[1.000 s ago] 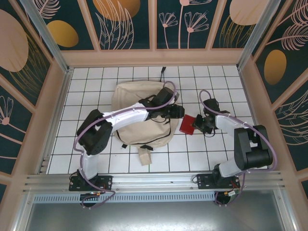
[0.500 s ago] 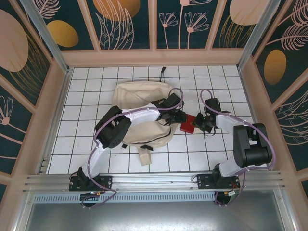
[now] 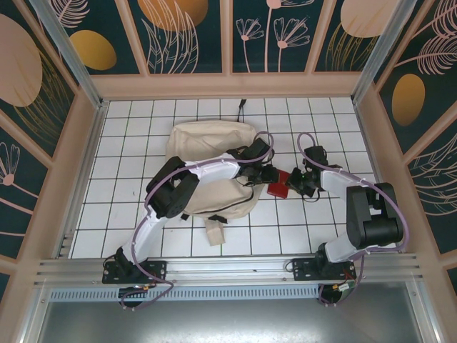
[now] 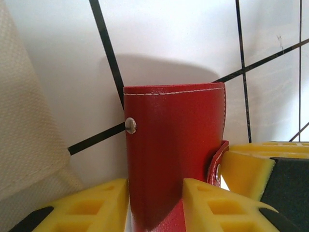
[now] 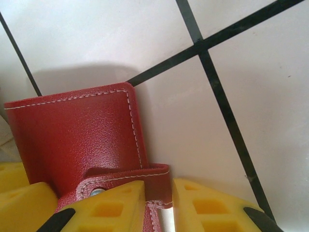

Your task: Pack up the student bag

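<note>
Packing is at an early stage, as far as I can judge. The student bag (image 3: 207, 143) lies flat on the tiled surface (image 3: 128, 143), toward the far middle of it, and my left arm reaches across its near half. I cannot tell whether its zipper is open, and I see nothing inside it.

The one item I am handling is a red wallet (image 4: 174, 130), which is outside the bag, just beside the bag's right edge. Both of my arms meet there. My left end effector (image 3: 265, 174) is not yet closed on the wallet: in the left wrist view its yellow fingers (image 4: 96, 203) are still part open around it, and the wallet stands upright between them, with the bag's cream fabric close on one side. My right end effector (image 5: 158, 193) comes in from the side away from the bag and is clenched on the wallet's snap strap (image 5: 130, 176), pinching the tab between its pads.

So the wallet is secured from one side only, but not yet in the bag. What remains, in my judgement, is to close my left grasp, carry the wallet over to an opening in the bag, put it inside, then close the bag.
</note>
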`<act>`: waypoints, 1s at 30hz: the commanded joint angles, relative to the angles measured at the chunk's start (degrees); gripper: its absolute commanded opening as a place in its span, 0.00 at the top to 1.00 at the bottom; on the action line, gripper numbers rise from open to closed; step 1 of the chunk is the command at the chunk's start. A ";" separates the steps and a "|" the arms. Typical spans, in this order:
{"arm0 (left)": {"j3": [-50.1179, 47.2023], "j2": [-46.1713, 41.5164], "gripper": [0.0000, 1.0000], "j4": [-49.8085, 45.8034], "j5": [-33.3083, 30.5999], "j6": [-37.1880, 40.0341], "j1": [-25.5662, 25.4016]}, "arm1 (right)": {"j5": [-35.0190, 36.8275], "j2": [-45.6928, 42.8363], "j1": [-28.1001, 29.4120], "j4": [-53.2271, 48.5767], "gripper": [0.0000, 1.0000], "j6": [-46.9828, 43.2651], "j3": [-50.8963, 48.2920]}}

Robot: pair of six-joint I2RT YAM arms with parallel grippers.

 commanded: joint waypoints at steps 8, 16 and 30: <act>1.55 1.17 0.68 -0.01 5.28 0.92 -0.18 | 0.09 1.44 -0.43 0.54 0.77 0.85 -1.45; -3.03 -3.51 0.85 7.51 11.52 -0.67 0.96 | -4.61 -3.48 -1.28 2.17 0.76 1.05 -1.62; -15.31 -22.26 1.00 9.56 5.88 2.01 8.31 | -18.00 -15.48 -2.89 6.34 0.34 -0.05 2.30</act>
